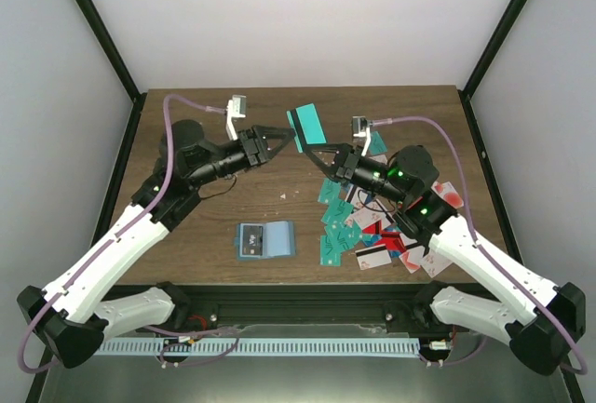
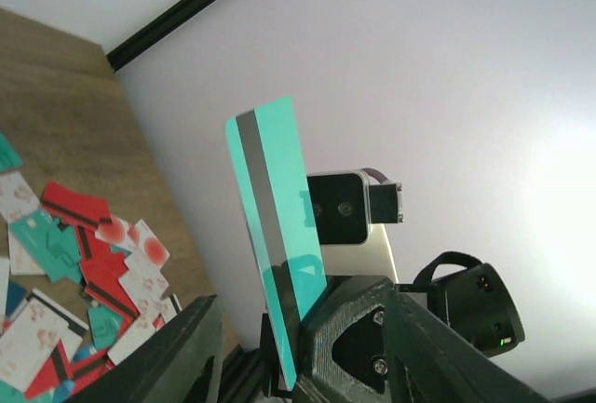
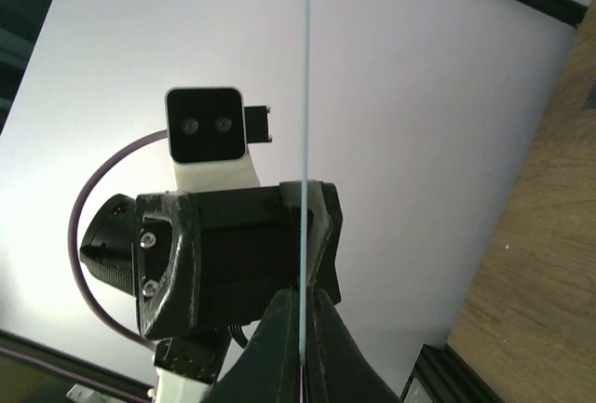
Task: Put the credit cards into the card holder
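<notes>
**Right tool** (image 1: pixel 317 154): jaws pressed together on the lower end of one teal card (image 1: pixel 306 124), which is held up off the bench (image 1: pixel 279 198). In the right wrist view the card shows edge-on, as a thin line rising straight out from between the two fingers.

**Left tool** (image 1: pixel 287 135): jaws part spread and pointed at the right tool, with the tips at the card's left edge. In the left wrist view one finger (image 2: pixel 177 356) stands off the card with a plain gap. The other finger can be made out there too, also off the card. The left tool has no grip on the card.

**Teal card, held**: in the air between the two tools, over the middle of the bench towards the far side.
- Long axis close to upright, leaning a little.
- Free short end uppermost.
- A dark stripe runs the length of the card along one long edge.
- The striped face is turned to the left tool.

**Card holder** (image 1: pixel 265 240): blue-grey, lying flat and open on the bench near the front edge. It is below the two tools and well apart from the held card.

**Loose cards** (image 1: pixel 382 231): a scattered, overlapping heap on the bench, right of the card holder under the right arm. They are teal, red, white and pink.
</notes>
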Robot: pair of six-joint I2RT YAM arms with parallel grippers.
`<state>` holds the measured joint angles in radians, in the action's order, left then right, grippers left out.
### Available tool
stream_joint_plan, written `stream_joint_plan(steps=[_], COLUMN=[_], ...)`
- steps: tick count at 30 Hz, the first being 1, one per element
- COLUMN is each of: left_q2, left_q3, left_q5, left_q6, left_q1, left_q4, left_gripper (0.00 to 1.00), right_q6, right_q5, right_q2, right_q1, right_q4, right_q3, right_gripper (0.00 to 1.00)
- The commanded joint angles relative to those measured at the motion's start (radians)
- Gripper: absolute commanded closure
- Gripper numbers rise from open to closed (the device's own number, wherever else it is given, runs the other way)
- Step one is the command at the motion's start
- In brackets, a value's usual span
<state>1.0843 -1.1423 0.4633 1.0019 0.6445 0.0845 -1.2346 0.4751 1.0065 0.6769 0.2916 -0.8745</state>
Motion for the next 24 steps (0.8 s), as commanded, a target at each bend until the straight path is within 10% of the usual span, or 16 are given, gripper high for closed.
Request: stream_joint_plan(steps=[1, 12, 20, 24], left_q2=[0.005, 0.028, 0.032, 0.025], left_q3=[0.004, 0.005, 0.015, 0.027], left_q5=[0.038, 0.066, 0.045, 0.037], left_q6=[0.007, 0.015, 0.003, 0.002], left_q1=[-0.009, -0.010, -0.009, -0.011], left_q4=[-0.079, -0.096, -0.070, -0.079], left_gripper=[0.55, 0.79, 0.67, 0.78], right_q6=[-0.032, -0.055, -0.069, -0.071], right_q5=[0.063, 0.106, 0.105, 0.107], right_q2=[0.012, 0.032, 0.018, 0.015], right_q1=[-0.006, -0.006, -0.007, -0.007], right_q4=[0.073, 0.095, 0.115, 0.115], right_q3=[-0.039, -0.025, -0.011, -0.008], right_gripper=[0.99, 0.99, 0.99, 0.99])
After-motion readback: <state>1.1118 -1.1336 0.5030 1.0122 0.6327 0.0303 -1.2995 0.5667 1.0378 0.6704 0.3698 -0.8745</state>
